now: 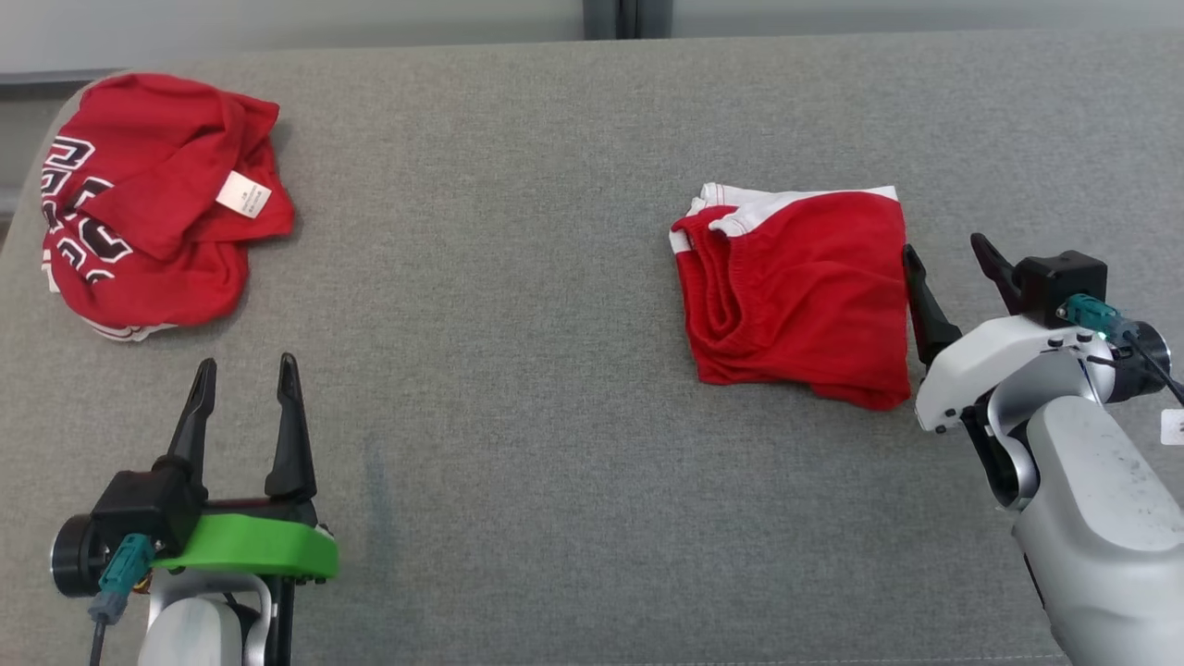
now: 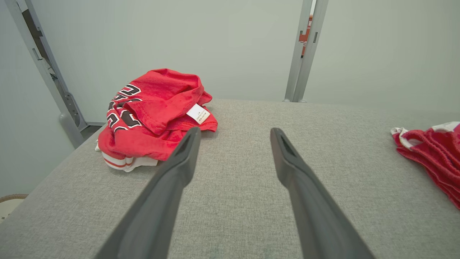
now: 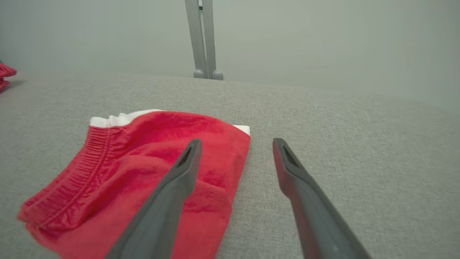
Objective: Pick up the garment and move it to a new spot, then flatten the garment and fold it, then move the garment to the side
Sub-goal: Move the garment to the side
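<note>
Head view: 2 grippers sit at the near edge of the bench, a flat surface covered in grey woven fabric with a rounded far left corner.

The left gripper is near the left end. Its 2 long, dark, tapered fingers stand apart with nothing between them, over bare fabric.

The right gripper is near the right end, fingers likewise spread and empty. Its inner finger lies just beside the right edge of the folded garment; contact cannot be confirmed.

The folded garment is soft red knit with a gathered elastic band and white trim along its far edge. It forms a rough rectangle and lies flat, right of centre.

The crumpled garment is at the far left corner, well apart from the first. It is a bunched red heap with black-and-white lettering, a striped hem and 1 white label.

Behind the far edge stands a plain pale wall with 1 grey metal post.

Count: 2 garments, 2 grippers.
</note>
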{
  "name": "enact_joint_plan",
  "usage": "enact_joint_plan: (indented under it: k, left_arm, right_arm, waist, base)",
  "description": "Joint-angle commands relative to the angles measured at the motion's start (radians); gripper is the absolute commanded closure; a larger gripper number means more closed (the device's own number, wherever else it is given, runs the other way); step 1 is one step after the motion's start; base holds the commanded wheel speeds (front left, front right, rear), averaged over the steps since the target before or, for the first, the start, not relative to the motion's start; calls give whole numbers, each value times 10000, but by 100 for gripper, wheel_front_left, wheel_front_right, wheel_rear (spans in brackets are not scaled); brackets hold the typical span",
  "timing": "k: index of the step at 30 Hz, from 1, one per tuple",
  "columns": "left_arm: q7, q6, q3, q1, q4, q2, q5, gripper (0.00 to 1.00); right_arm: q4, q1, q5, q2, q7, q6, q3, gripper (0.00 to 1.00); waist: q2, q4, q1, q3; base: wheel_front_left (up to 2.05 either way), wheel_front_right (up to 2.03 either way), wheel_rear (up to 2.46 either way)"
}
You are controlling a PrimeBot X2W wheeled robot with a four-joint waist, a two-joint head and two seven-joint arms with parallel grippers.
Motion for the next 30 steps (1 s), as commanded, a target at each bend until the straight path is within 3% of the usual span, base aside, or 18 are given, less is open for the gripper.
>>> enact_joint_plan:
  k: [1, 13, 14, 15, 16, 23, 30]
  left_arm:
    - [0, -19, -58, -276, 32, -42, -44, 0]
    - [0, -23, -311, -812, 233, -67, -89, 0]
    - [0, -23, -336, -839, 247, -68, -93, 0]
    - [0, -23, -352, -853, 262, -69, -98, 0]
    - [0, -23, -362, -853, 272, -69, -98, 0]
    - [0, -24, -410, -887, 164, -98, -152, 0]
    - [-1, -24, -435, -1330, -212, -5, -112, 0]
  right_arm:
    - [365, -244, -4, 42, -63, 1, -53, 0]
    - [3457, -1059, 233, 744, -651, 1, -139, 0]
    - [3667, -1094, 339, 835, -655, 1, -72, 35]
    - [3819, -1152, 445, 915, -704, 2, -5, 82]
    - [3914, -1194, 506, 947, -757, 4, 63, 100]
    - [3981, -2164, 516, 307, -1036, -15, 810, 100]
    - [3388, -3457, 426, -1079, -669, -9, 2003, 100]
  waist:
    - [0, 301, 0, 468]
    - [0, 451, 0, 1027]
    - [0, 459, 0, 1033]
    - [0, 465, 0, 1032]
    - [0, 467, 0, 1026]
    - [0, 328, 0, 1329]
    - [0, -235, 0, 2457]
  base:
    - [0, 0, 0]
    - [0, 0, 0]
    - [0, 0, 0]
    - [0, 0, 0]
    - [0, 0, 0]
    - [0, 0, 0]
    - [0, 0, 0]
